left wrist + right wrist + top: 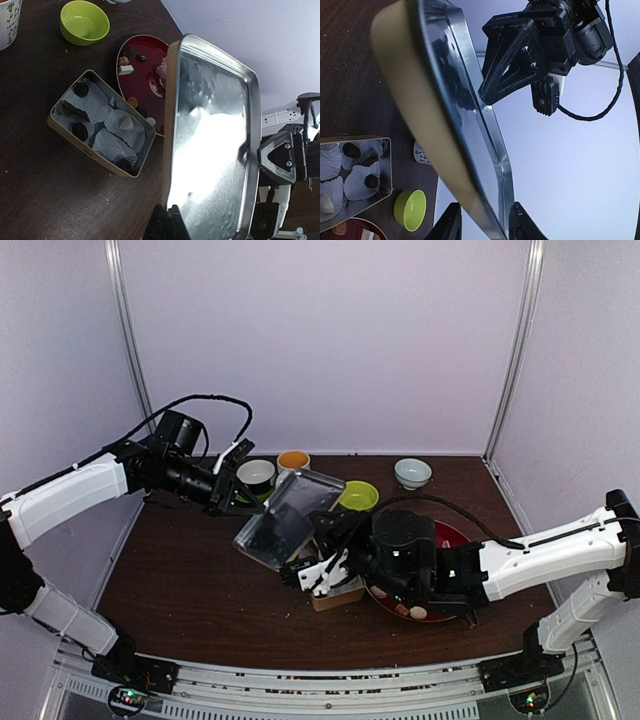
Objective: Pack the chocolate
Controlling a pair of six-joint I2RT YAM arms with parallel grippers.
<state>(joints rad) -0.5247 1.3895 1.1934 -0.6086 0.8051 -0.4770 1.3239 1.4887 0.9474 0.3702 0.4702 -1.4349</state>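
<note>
My left gripper [228,488] [170,217] is shut on the rim of the shiny tin lid [290,512] [215,140] and holds it tilted above the table. My right gripper [318,575] [485,220] is open, its fingers either side of the lid's [445,115] opposite edge with gaps showing. The open tan tin base [337,596] [60,122] [387,165] lies below, lined with paper cups holding dark chocolates [80,89] [351,149] and one white piece [127,123]. More chocolates [141,58] [410,610] lie on the red plate [145,82] [452,534].
A green bowl [358,496] [85,22] [410,210], an orange cup [293,460], a white bowl [257,473] and a pale bowl [412,472] stand along the back. A patterned mug [7,20] is near the green bowl. White walls enclose the table.
</note>
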